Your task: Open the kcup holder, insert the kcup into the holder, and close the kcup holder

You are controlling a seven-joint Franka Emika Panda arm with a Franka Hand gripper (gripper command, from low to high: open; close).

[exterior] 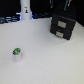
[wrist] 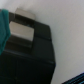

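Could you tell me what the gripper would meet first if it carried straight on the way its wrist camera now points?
Most likely the kcup holder: its black body fills most of the wrist view. Depth is unclear, and the gripper itself is not clearly in view.

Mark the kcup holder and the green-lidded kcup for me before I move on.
kcup holder (exterior: 62, 26): exterior view, on its black front with pale grey patches.
kcup (exterior: 17, 52): exterior view, on the pale cup body just under the green lid.
kcup holder (wrist: 30, 52): wrist view, on its dark face.
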